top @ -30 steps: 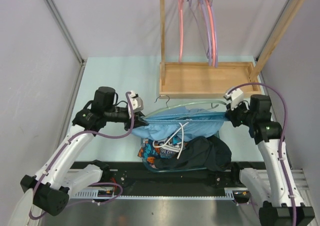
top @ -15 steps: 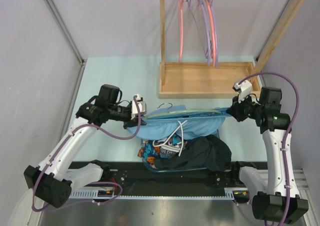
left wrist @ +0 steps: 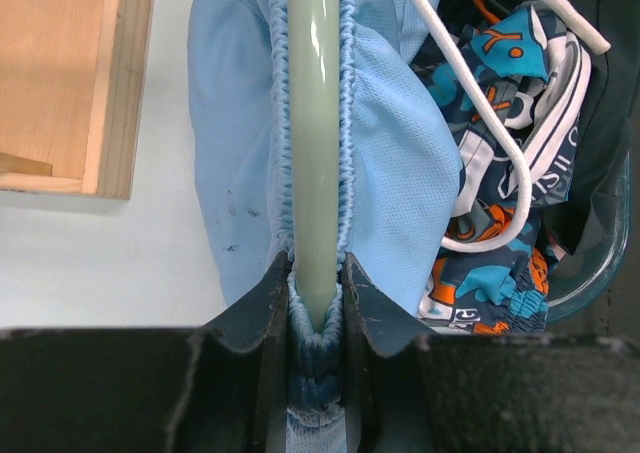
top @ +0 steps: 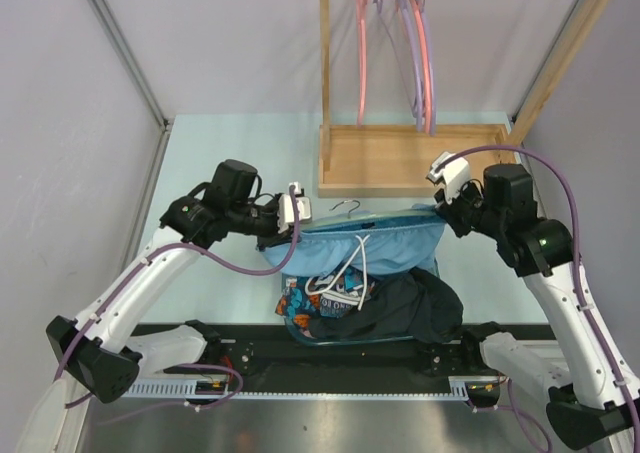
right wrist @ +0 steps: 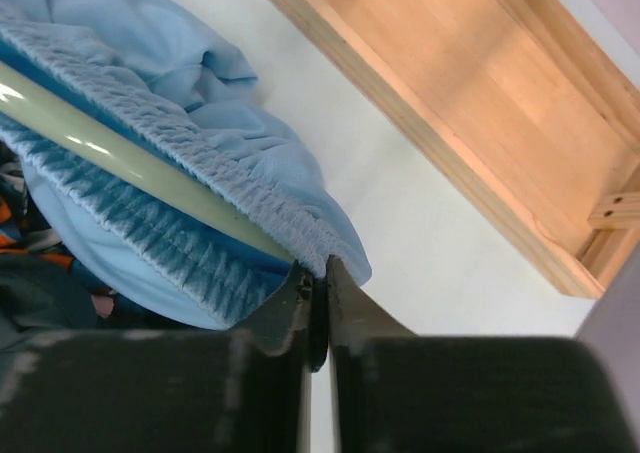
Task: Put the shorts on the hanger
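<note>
The sky-blue shorts point(top: 385, 245) hang stretched between my two grippers, above the table, with the white drawstring point(top: 357, 265) dangling. The sage hanger point(top: 345, 210) lies inside the waistband, its hook sticking up at the back. My left gripper point(top: 290, 220) is shut on the left end of the waistband and the hanger bar point(left wrist: 316, 123). My right gripper point(top: 441, 210) is shut on the right end of the waistband point(right wrist: 250, 188), where the hanger bar point(right wrist: 120, 148) runs between the gathered edges.
A clear bin point(top: 300, 335) below the shorts holds a blue-and-orange patterned garment point(top: 325, 303) and a black garment point(top: 415, 308). A wooden rack point(top: 415, 158) stands at the back with pink point(top: 361, 53) and purple hangers point(top: 412, 43) on its rail.
The right gripper has moved up, a little inward and back toward the rack; the left gripper has barely moved. The hanger's hook has shifted right.
</note>
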Robot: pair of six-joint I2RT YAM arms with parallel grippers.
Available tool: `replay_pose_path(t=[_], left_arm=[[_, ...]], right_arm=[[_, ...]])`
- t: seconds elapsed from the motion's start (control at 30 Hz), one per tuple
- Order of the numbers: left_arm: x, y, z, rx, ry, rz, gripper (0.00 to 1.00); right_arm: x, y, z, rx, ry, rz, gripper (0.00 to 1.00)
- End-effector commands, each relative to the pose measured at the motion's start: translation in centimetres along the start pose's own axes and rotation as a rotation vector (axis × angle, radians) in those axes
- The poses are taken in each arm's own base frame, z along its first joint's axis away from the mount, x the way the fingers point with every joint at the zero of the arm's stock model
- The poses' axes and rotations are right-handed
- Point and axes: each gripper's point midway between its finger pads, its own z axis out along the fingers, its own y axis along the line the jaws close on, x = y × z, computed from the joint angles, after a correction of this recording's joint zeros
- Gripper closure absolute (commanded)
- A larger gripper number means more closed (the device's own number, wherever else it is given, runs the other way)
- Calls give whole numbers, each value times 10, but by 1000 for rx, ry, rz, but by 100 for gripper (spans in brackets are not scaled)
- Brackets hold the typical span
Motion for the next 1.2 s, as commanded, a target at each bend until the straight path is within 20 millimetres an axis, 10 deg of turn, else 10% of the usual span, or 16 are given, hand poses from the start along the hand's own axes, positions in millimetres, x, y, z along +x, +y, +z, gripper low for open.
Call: replay_pose_path(t=[0.0,0.13,0.33,0.63,1.07,1.17], left_arm=[[-11,8,-10,-53,3,-15,100],[-14,4,-12,-40,-15,-2,100],[-23,2,-13,-17,-46,19,100],[-49,-5,-19,69,-106,91,100],[-71,-9,-26,113,-170,175,100],[-78,-6,-29,83,-199,189,100]], right_arm=[[-23,-27,-15,145,-19,26,82],[-41,-15,-30,79,-99,15,37],[-72,18,-47,-109,-261,-114,23],[-102,71,-35,-383,-375,-306,26],[-94,112,0,-538,-300,-415,43],[-81,118,1,-579,-249,-401,73]])
